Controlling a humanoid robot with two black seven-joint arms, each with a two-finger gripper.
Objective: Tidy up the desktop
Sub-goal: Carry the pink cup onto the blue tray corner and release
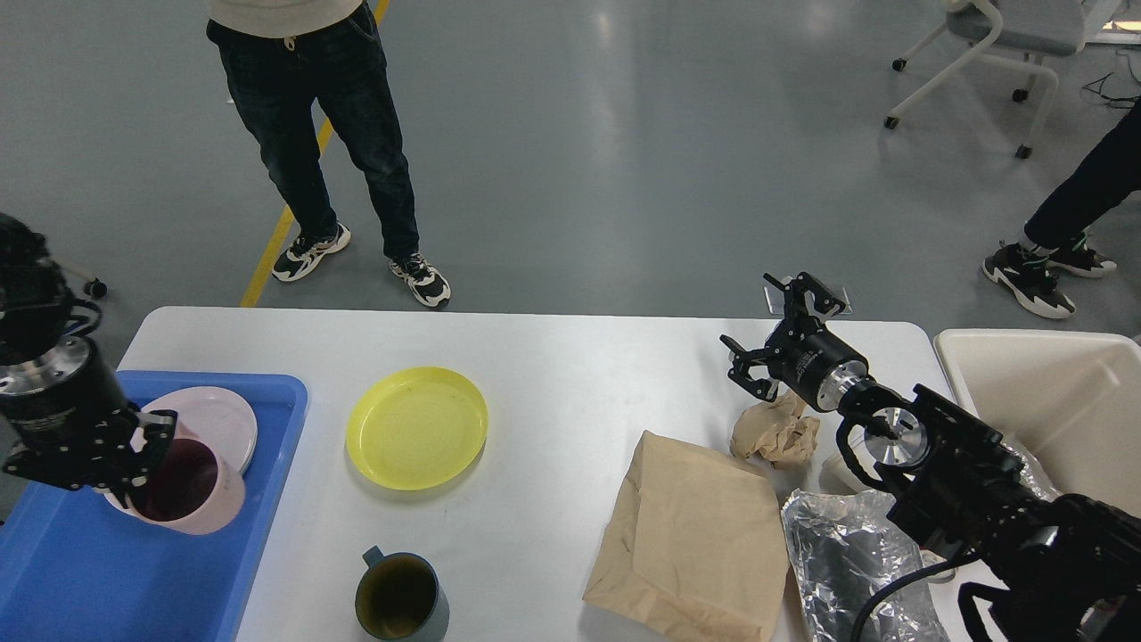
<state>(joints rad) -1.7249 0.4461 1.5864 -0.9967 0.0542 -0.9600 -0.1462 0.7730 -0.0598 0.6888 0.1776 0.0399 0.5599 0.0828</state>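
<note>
The white desktop fills the lower half of the head view. My left gripper is shut on the rim of a pink cup and holds it tilted over the blue tray, beside a pink plate lying in the tray. My right gripper is open and empty, just above a crumpled brown paper ball. A yellow plate, a dark green mug, a flat brown paper bag and a silver foil bag lie on the desktop.
A cream bin stands off the right end of the table. A person stands beyond the far edge at the left. Another person's feet and a wheeled chair are at the far right.
</note>
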